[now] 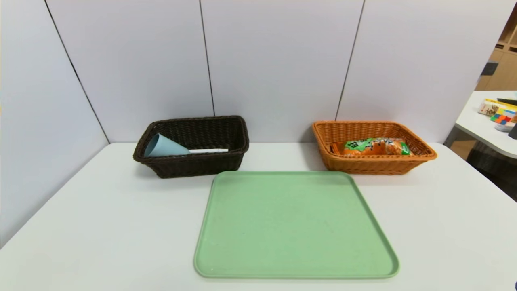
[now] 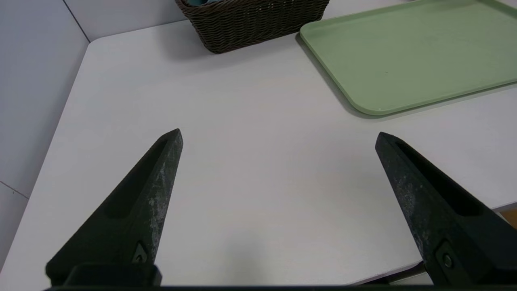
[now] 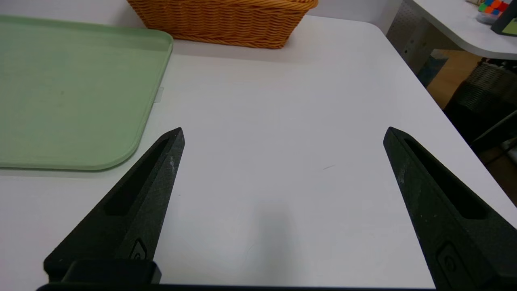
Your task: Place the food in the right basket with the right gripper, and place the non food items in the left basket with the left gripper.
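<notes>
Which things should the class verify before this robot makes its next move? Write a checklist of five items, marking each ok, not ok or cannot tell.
1. Tray cleared of items: ok, nothing lies on it.
2. Non-food in the left basket: ok, a blue cup and a white stick-like item are inside.
3. Food in the right basket: ok, an orange snack packet lies inside.
4. Both grippers open and empty: ok, left gripper and right gripper are over bare table.
5. Nothing hidden beneath the packet: cannot tell.
</notes>
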You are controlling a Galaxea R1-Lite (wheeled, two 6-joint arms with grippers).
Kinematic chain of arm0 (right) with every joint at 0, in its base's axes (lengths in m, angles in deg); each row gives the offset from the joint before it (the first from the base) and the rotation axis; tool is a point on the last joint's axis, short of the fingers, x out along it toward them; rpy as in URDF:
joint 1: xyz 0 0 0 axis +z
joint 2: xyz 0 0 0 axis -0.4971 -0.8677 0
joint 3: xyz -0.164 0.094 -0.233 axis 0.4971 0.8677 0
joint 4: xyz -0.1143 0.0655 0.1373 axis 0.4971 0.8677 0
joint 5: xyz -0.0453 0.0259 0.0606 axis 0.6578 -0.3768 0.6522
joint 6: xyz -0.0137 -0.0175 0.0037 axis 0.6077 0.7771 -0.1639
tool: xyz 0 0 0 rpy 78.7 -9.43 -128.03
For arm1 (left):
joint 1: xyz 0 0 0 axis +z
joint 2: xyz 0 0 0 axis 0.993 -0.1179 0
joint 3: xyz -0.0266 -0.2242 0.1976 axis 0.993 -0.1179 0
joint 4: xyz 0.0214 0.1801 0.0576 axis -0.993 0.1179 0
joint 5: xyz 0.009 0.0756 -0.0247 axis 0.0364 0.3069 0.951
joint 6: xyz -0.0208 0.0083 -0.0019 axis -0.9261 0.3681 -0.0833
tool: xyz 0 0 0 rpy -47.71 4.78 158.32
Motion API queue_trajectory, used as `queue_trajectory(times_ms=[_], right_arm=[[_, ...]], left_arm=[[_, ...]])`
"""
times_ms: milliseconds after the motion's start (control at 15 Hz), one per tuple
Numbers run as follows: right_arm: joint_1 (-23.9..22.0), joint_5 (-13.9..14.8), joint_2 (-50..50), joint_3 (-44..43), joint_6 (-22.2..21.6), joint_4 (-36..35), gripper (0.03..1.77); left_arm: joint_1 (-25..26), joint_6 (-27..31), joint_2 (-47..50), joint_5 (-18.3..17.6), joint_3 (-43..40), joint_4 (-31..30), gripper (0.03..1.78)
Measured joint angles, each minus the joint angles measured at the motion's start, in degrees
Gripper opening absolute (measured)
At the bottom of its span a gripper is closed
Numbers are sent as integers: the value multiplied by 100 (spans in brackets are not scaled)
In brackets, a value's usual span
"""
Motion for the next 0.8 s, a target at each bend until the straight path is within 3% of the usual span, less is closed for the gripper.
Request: queue_trajectory(times_ms=[800], right_arm=[[-171,-17,881,408,0,-60,170]], left_arm=[[-23,2,546,16,-116,185,169]])
